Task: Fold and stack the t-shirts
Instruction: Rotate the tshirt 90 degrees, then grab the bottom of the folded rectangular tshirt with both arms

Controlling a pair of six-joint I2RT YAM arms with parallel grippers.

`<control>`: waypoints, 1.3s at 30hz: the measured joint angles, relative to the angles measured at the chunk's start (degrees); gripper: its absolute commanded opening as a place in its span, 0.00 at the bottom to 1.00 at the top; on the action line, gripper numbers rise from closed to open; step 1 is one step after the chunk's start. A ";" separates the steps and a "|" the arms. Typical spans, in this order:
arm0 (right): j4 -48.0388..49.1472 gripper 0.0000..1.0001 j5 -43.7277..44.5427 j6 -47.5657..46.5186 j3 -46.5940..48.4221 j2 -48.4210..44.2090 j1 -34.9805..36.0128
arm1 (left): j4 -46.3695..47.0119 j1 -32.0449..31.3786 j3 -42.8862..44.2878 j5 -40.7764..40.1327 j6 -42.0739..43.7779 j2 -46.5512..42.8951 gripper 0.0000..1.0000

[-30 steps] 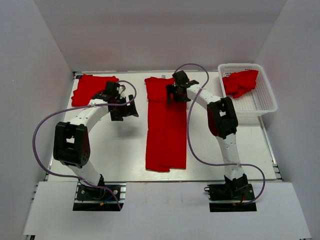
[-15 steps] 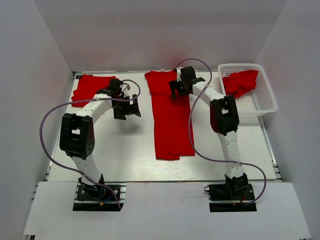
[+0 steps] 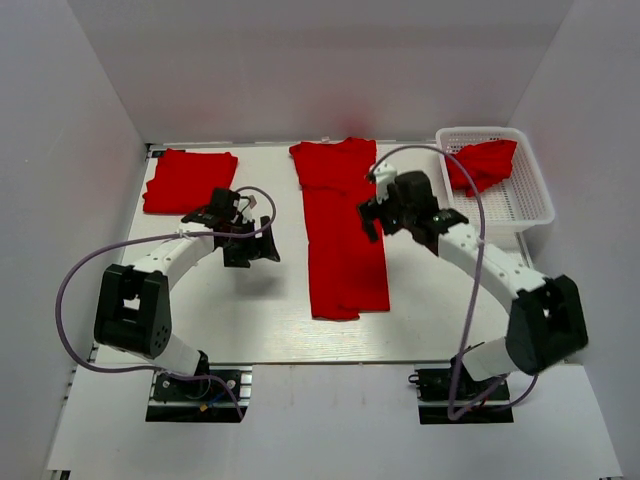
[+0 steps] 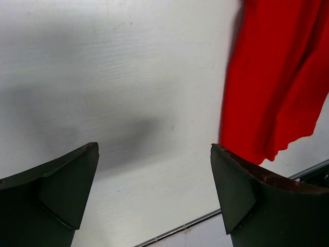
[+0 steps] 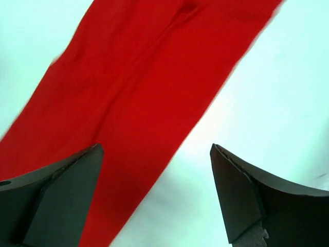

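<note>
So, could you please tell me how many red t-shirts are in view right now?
3. A folded t-shirt lies at the far left, a long-folded t-shirt lies in the middle, and a crumpled t-shirt sits in the white basket; that heap may hide more.

A white mesh basket point(image 3: 515, 200) is sitting at the far right corner of the worktop point(image 3: 250, 310), beyond and to the right of the right fingers point(image 5: 247, 195), near them but not touching. Bare white worktop is showing between the left fingers point(image 4: 51, 195), and a soft grey shadow point(image 4: 128, 134) is lying just ahead of them. Plain white walls point(image 3: 330, 70) are standing well beyond both sets of fingers.
</note>
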 measured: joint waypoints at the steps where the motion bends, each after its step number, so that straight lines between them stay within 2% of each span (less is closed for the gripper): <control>1: -0.33 0.90 0.00 -0.68 -3.26 -2.78 1.07 | -0.04 -0.11 -0.83 0.07 -0.11 -0.11 1.00; 3: -1.53 0.90 0.39 -1.86 -8.17 -6.54 4.76 | -0.02 -0.20 -2.08 -0.07 -0.28 -0.13 1.00; 7: -4.57 0.90 0.02 -2.21 -10.91 -8.07 12.22 | 0.22 -0.37 -2.80 -0.55 -0.48 -0.52 1.00; 12: -7.37 0.90 2.58 1.75 -12.94 -8.46 16.55 | 1.49 -1.09 -4.39 -0.37 -1.38 -2.47 1.00; 17: -11.45 0.90 8.13 13.94 -17.94 -13.03 17.27 | 5.05 -5.86 -5.90 0.07 -3.17 -3.58 1.00; 24: -13.77 0.90 13.09 30.62 -25.53 -23.74 17.14 | 6.43 -18.82 -7.76 -1.25 -5.92 -2.40 1.00; 27: -14.43 0.90 14.25 35.41 -27.23 -23.30 17.09 | 5.95 -23.65 -7.69 -3.54 -7.04 0.04 1.00; 31: -15.93 0.90 15.78 40.50 -27.85 -21.40 17.05 | 3.30 -28.52 -6.45 -8.24 -8.44 3.52 0.94; 39: -18.64 0.90 18.51 46.99 -27.85 -19.34 17.03 | 0.57 -32.17 -2.29 -14.60 -9.97 7.26 0.85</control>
